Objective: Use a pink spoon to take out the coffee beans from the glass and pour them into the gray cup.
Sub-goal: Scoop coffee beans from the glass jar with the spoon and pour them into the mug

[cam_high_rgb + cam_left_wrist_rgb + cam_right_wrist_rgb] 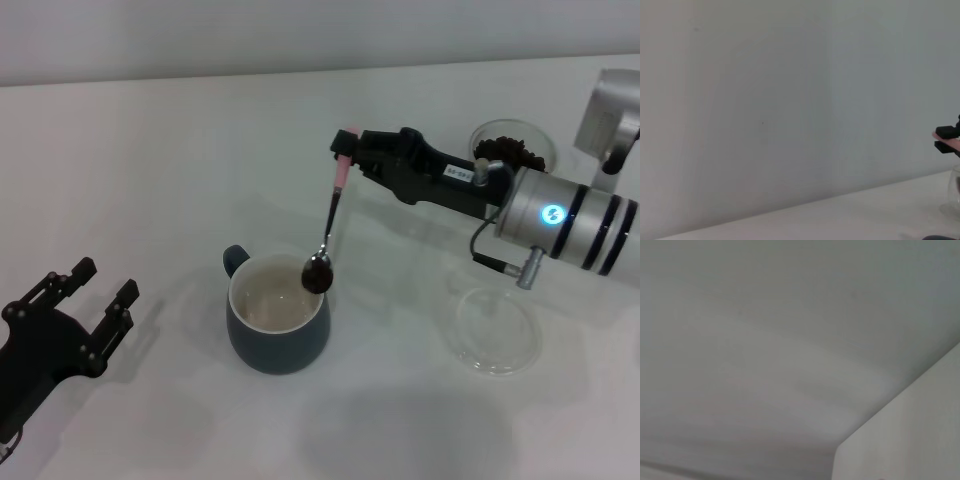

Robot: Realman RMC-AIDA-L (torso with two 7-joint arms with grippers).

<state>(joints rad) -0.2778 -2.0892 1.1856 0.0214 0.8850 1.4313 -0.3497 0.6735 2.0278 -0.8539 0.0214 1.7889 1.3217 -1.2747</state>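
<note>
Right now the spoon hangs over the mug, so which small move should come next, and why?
Probably tip the spoon with the right gripper: its bowl, loaded with coffee beans, hangs above the mug's rim, and the mug looks empty. The left gripper is idle, open, at the table's left.

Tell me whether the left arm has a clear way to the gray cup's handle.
Probably yes: the left pincer sits open with bare table between it and the gray cup, whose handle faces that way. The pink spoon hangs over the far rim.

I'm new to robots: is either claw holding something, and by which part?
The right gripper pinches the pink spoon by its handle's top; the left gripper holds nothing.
</note>
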